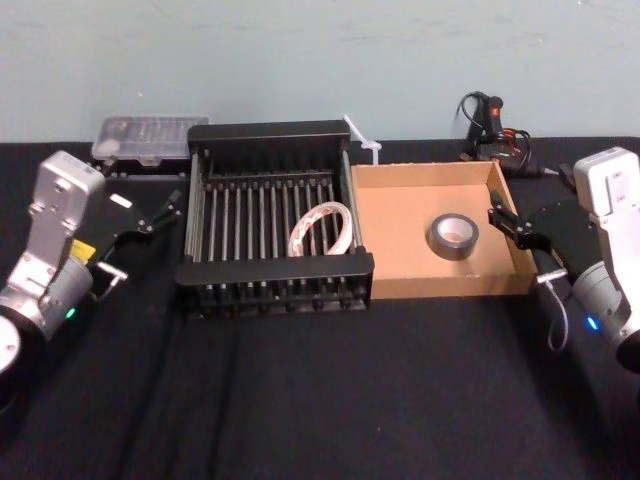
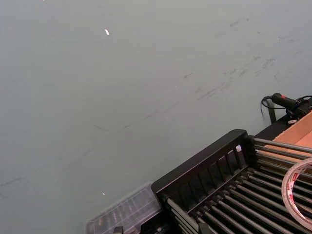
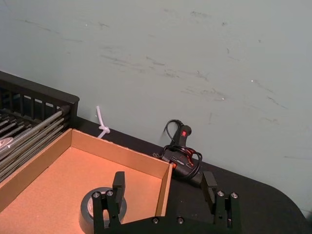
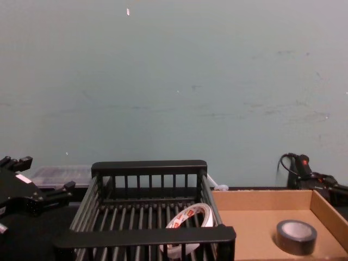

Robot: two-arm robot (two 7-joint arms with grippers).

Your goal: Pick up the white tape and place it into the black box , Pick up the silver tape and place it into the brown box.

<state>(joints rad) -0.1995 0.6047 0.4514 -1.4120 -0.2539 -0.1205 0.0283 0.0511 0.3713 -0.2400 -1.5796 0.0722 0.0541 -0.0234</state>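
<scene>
The black box (image 1: 275, 267) stands mid-table with the white tape (image 1: 320, 228) leaning on its slatted floor at the right side; that tape also appears in the chest view (image 4: 187, 220) and the left wrist view (image 2: 297, 192). Touching the crate's right side is the brown box (image 1: 400, 225), and the silver tape (image 1: 454, 236) lies flat inside it. My left gripper (image 1: 150, 222) is open, left of the crate and clear of it. Just past the tray's right wall, my right gripper (image 3: 163, 187) is open and empty, with the silver tape (image 3: 90, 214) partly behind one finger.
A clear plastic case (image 1: 150, 138) lies at the back left behind the crate. A black tool with cables (image 1: 490, 125) sits at the back right. A white zip tie (image 1: 362, 140) lies behind the boxes. Black cloth covers the table in front.
</scene>
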